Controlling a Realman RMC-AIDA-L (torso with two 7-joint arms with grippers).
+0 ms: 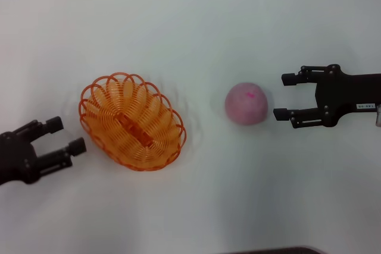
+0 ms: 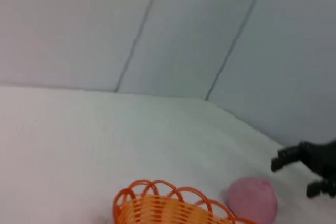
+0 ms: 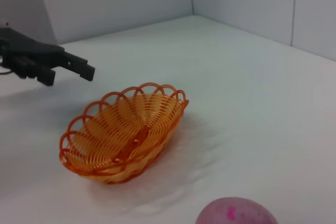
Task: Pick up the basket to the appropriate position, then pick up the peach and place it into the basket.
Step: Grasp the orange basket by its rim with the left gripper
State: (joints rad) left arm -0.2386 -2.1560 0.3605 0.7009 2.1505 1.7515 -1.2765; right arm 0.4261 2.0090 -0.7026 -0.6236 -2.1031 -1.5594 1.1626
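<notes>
The orange wire basket (image 1: 132, 121) rests on the white table, left of centre, empty, with its flat bar along the bottom. It also shows in the right wrist view as basket (image 3: 126, 131) and at the lower edge of the left wrist view as basket (image 2: 168, 208). The pale pink peach (image 1: 246, 103) sits right of centre; peach (image 3: 236, 212), peach (image 2: 252, 199). My left gripper (image 1: 65, 135) is open just left of the basket, not touching it. My right gripper (image 1: 284, 96) is open just right of the peach, holding nothing.
White table surface (image 1: 190, 22) all around, with grey walls behind it in the wrist views. A dark edge (image 1: 274, 250) shows at the bottom of the head view.
</notes>
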